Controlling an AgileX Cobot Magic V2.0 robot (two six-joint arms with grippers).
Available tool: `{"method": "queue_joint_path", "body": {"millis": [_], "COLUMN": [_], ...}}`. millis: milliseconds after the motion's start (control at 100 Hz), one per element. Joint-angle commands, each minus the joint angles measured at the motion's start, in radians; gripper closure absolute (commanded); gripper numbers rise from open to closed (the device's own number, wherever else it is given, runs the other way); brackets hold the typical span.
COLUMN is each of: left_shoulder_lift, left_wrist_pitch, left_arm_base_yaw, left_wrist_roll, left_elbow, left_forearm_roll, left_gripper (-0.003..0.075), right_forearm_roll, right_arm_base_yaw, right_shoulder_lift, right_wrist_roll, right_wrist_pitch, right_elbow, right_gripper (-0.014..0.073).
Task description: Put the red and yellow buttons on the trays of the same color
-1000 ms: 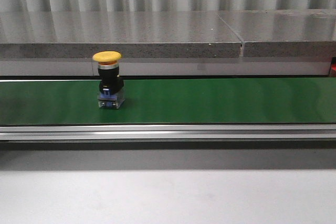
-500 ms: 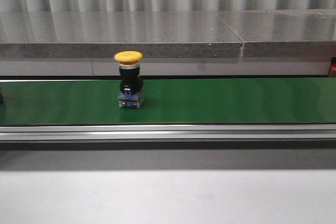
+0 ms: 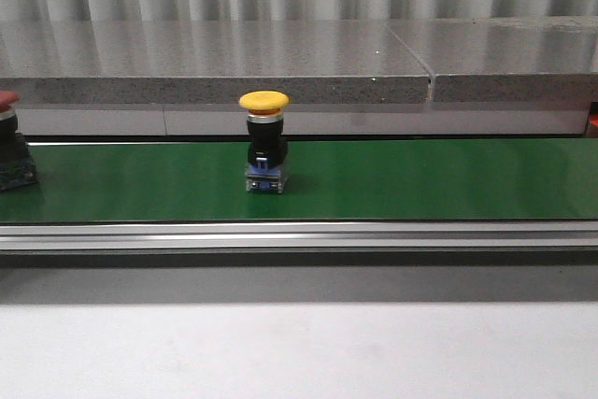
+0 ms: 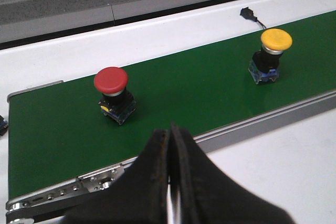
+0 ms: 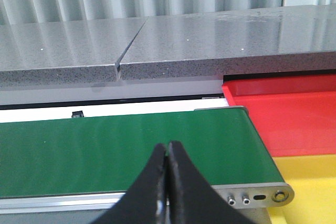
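A yellow button (image 3: 264, 141) with a black body stands upright on the green conveyor belt (image 3: 420, 179); it also shows in the left wrist view (image 4: 270, 55). A red button (image 3: 11, 142) stands at the belt's far left edge, clearer in the left wrist view (image 4: 114, 94). My left gripper (image 4: 169, 132) is shut and empty, on the near side of the belt, apart from both buttons. My right gripper (image 5: 168, 148) is shut and empty near the belt's right end (image 5: 157, 142). A red tray (image 5: 286, 111) and a yellow tray (image 5: 310, 187) lie just past that end.
A grey stone ledge (image 3: 280, 67) runs behind the belt, with corrugated wall behind it. The belt's aluminium rail (image 3: 299, 234) lines its near side, and white tabletop (image 3: 299, 352) lies in front. A small black connector (image 4: 247, 12) sits beyond the belt.
The yellow button has travelled rightward along the belt. The red button has come into the front view at the left edge. Neither gripper shows in the earlier frames.
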Motion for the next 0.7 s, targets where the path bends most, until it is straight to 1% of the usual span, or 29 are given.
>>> {"method": "queue_joint_path", "body": {"millis": [0,190,310,420,550,690], "left_shoulder_lift": [-0.072,-0.202,-0.252,-0.269,-0.269,-0.269], "left_wrist_pitch": [-0.032,0.061,0.076,0.074,0.074,0.074], "left_arm_base_yaw": [-0.006,-0.006,-0.006,-0.006,-0.006,-0.006], "left_wrist_roll": [0.002,0.002,0.002,0.002,0.002,0.002], "left_elbow": [0.002,0.038,0.041,0.041,0.041,0.041], "left_forearm_roll": [-0.021,-0.021,-0.019,-0.019,-0.019,-0.019], "left_gripper": [0.0741,0.0741,0.0741,0.0741,0.0741,0.0741], "right_forearm_roll": [-0.01,-0.01,-0.011,-0.022,-0.046,-0.144], "right_arm_base_yaw": [0.0,0.0,0.003,0.003,0.003,0.003], "right_shoulder_lift": [-0.015,-0.015,-0.013,0.006,0.089,0.229], "right_wrist_roll": [0.0,0.0,0.0,0.0,-0.001,-0.012], "right_wrist_pitch": [-0.087,-0.096,-0.138,-0.075,0.028,0.099], "right_elbow": [-0.019,-0.019,-0.029,-0.075,-0.171,-0.289], "right_gripper": [0.066,0.066,0.066,0.066,0.066,0.066]}}
